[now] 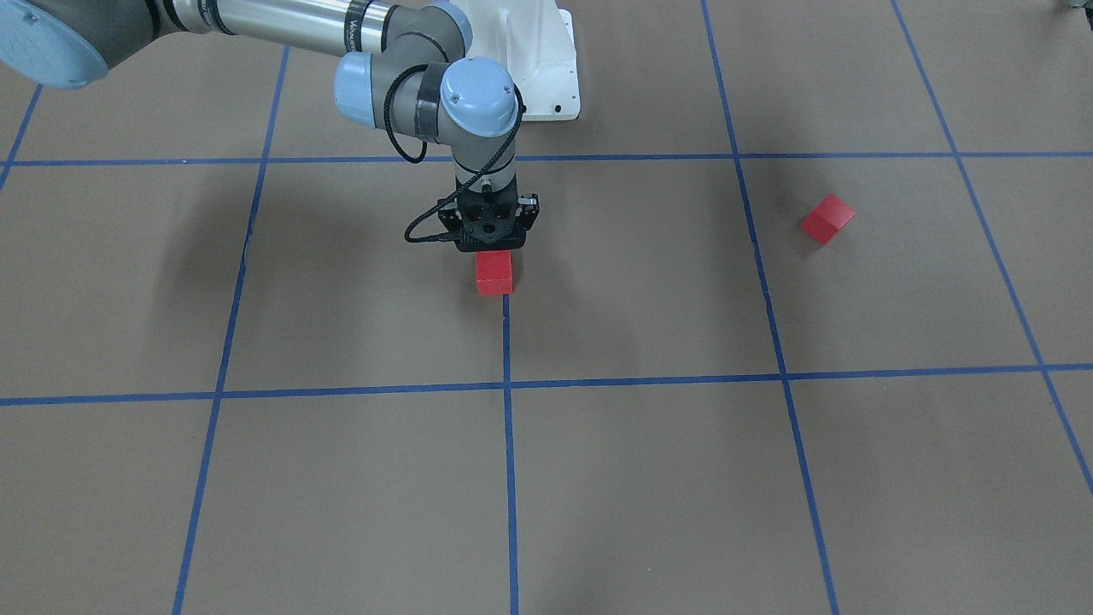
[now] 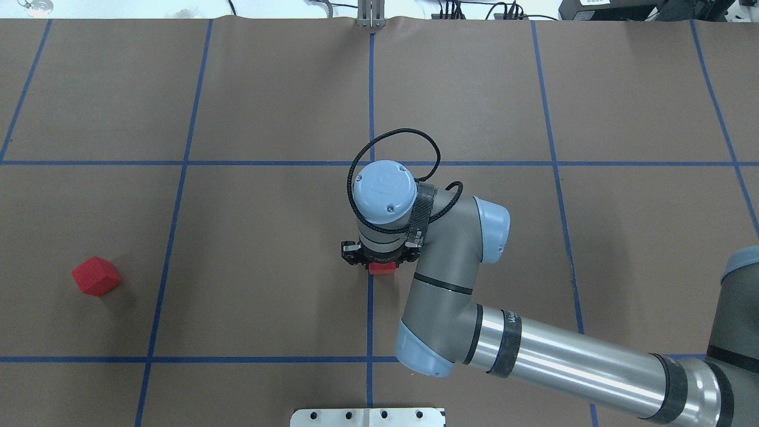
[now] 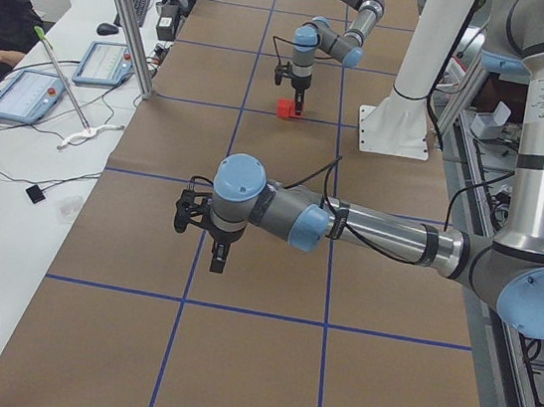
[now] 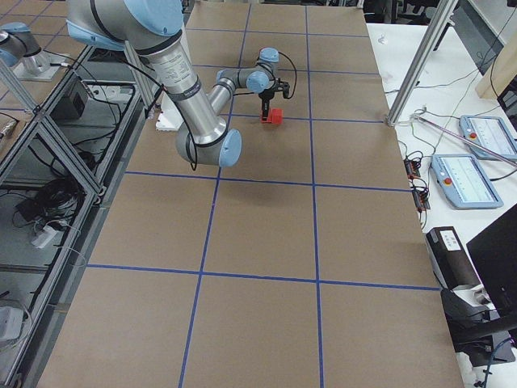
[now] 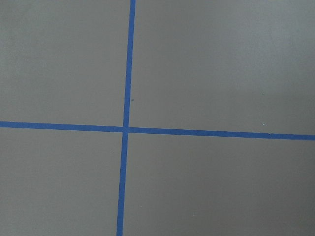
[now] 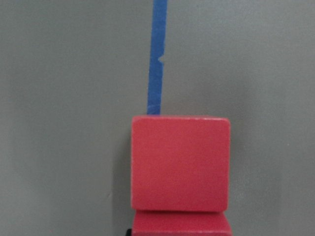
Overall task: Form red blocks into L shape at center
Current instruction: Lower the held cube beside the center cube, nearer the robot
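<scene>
Two red blocks (image 6: 180, 164) meet at center (image 1: 505, 342) beneath right hand (image 1: 493, 250); we cannot tell if it's clamped or apart. Next, likely: lone block (image 1: 827, 219) joins sideways.

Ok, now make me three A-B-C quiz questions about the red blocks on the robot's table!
1. Where is the lone red block?
A) on the robot's left side of the table
B) on the white base
C) inside a gripper

2. How many red blocks does the right wrist camera show?
A) none
B) two
C) five

3. How does the lone red block lie?
A) lifted in the air
B) on top of another block
C) flat on the paper, turned askew to the blue lines

Answers:
1 A: in the overhead view it sits far to the left, well away from the middle.
2 B: that camera shows one whole block and the edge of a second block right behind it.
3 C: its corners point toward the tape instead of its sides running along it.
</scene>
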